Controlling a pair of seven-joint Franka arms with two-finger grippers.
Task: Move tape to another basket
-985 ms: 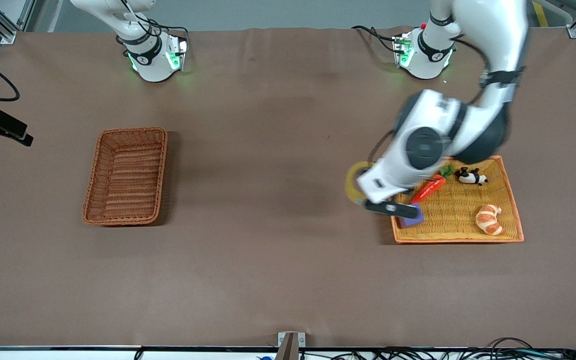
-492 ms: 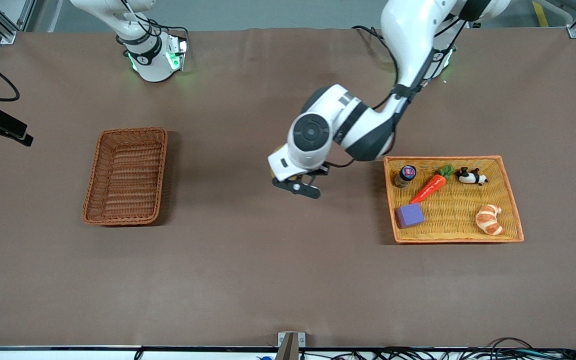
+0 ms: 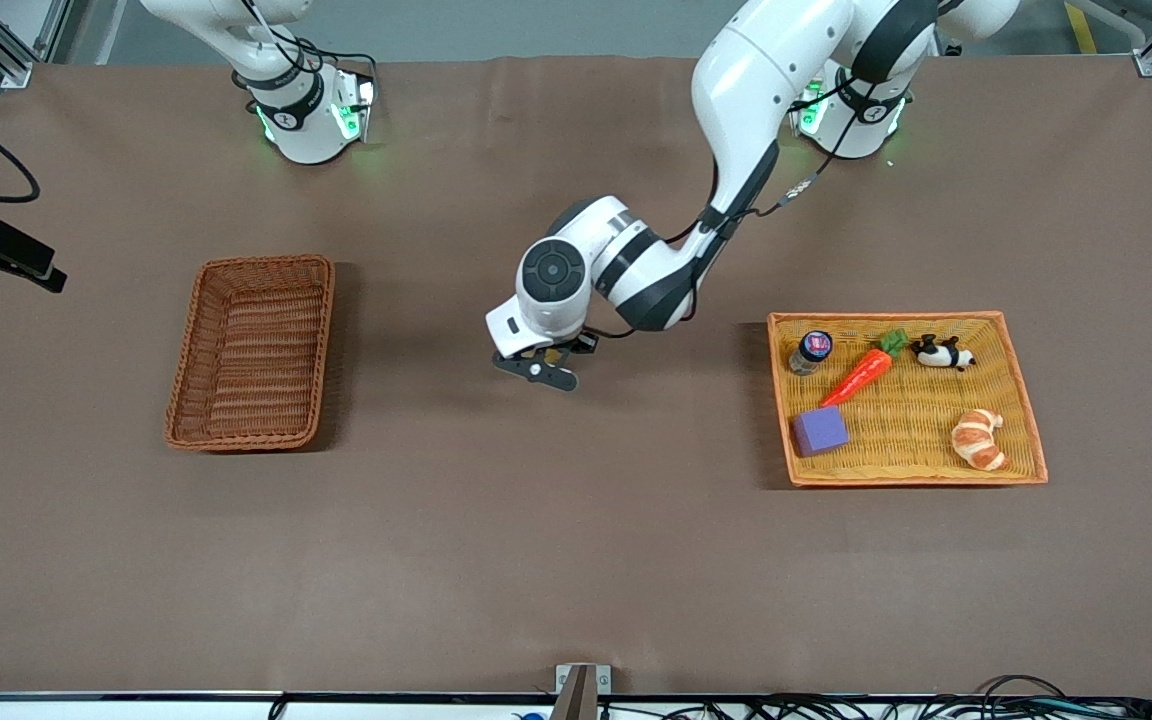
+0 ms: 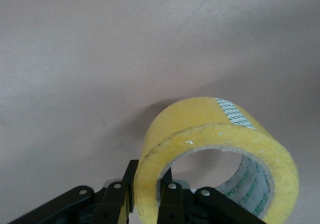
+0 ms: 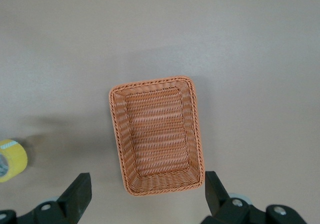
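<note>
Since a second ago: the left arm has swung off the yellow tray and now reaches over bare table between the two wicker pieces.
Left gripper: it hangs over the middle of the table, at about 3 o'clock from the basket and 9 o'clock from the tray; its fingers are clamped on the wall of the tape, one inside the ring and one outside (clear in the left wrist view).
Tape: carried in the air, well apart from both baskets; the front view hides it under the wrist, while the right wrist view catches it as a yellow roll off to one side of the basket.
Right gripper: it waits high over the basket with its fingers spread wide and nothing between them.
Tray contents: purple block, carrot, small jar, panda toy and croissant lie untouched.
Meaning for the task: pickup looks done and roughly half the crossing is covered; what seems left is to lower the tape and release it on the bare table about here, for the right gripper to take to the basket.
</note>
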